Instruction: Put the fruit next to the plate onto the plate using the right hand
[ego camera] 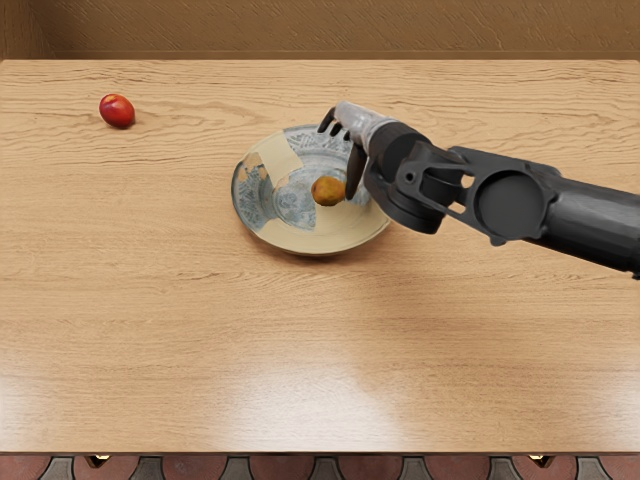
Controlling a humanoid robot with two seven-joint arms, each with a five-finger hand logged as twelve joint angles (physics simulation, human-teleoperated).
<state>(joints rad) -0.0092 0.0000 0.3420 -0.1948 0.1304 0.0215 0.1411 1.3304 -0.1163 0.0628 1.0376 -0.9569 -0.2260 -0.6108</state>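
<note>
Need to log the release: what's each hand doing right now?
Left hand: not in view.
Right hand: open, holding nothing; the fruit lies on the plate beside it.

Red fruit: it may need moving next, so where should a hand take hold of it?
Probably from straight above, pinching the red fruit across its middle. It is small and rounded with no stem showing, and lies alone on the table, so every side is free.
</note>
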